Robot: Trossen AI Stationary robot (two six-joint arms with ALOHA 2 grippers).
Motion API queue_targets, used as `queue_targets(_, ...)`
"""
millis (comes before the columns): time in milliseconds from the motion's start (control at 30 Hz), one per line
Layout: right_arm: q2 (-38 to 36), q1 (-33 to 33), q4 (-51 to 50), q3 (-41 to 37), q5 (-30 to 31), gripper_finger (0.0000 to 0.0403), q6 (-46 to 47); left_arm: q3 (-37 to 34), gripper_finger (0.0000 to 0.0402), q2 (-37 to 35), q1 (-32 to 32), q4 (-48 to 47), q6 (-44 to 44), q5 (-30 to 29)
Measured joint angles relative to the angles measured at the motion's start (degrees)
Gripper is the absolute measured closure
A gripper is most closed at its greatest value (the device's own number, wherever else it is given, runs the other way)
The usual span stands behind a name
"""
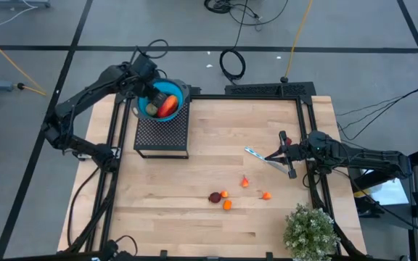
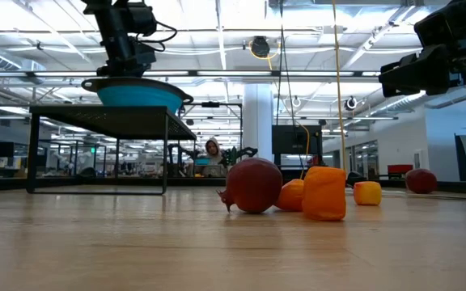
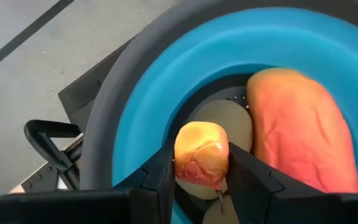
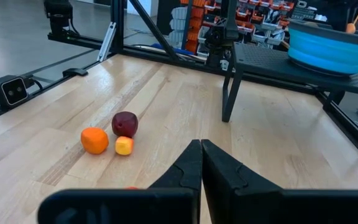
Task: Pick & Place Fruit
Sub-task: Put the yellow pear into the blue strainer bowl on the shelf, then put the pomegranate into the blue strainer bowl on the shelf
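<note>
**Fruit over the bowl**

High view: the left gripper (image 1: pixel 153 93) is held over the bowl (image 1: pixel 174 88); fruit (image 1: pixel 226 199) is scattered mid-table. Left wrist view: a yellow-red fruit (image 3: pixel 201 154) is pinched. Right wrist view: the right gripper (image 4: pixel 201 152) is pressed together.

Fruit, at least eight pieces seen. Long red-orange piece (image 3: pixel 303 130) lies on its side inside the blue bowl (image 3: pixel 166 81), beside a brownish-green oval (image 3: pixel 225 118) at the bowl's bottom. Small yellow-orange piece with red blush (image 3: pixel 201 154) sits clamped between the left pincer (image 3: pixel 199 180) fingers, just above the oval, inside the bowl rim. On the tabletop (image 1: pixel 194 225): dark red round fruit (image 1: pixel 214 197), touching or just beside a tiny orange one (image 1: pixel 224 194); another orange piece (image 1: pixel 227 205) near them. Two more tiny orange pieces (image 1: pixel 245 183) and (image 1: pixel 266 195) lie apart, nearer the right side.
</note>
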Motion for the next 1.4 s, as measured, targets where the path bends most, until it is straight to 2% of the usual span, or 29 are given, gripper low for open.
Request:
queue_targets(100,0.0,0.0,0.0,0.0,0.0,0.0403,0.0,0.0,0.0272,0.0,0.0,0.0,0.0,0.0)
queue_targets(467,0.0,0.0,0.0,0.0,0.0,0.0403,0.0,0.0,0.0199,0.0,0.0,0.0,0.7,-0.4)
queue_targets(633,0.0,0.0,0.0,0.0,0.0,0.0403,0.0,0.0,0.0193,-1.0,-0.1,0.0,0.4,1.7)
queue_targets(867,0.0,0.0,0.0,0.0,0.0,0.0403,0.0,0.0,0.0192,-7.0,-3.2,0.5,-2.7,2.6)
queue_targets(1100,0.0,0.0,0.0,0.0,0.0,0.0403,0.0,0.0,0.0192,-12.4,-15.6,3.7,-5.6,4.4)
queue_targets(1400,0.0,0.0,0.0,0.0,0.0,0.0403,0.0,0.1,0.0192,-10.5,-36.0,8.9,-8.1,0.4)
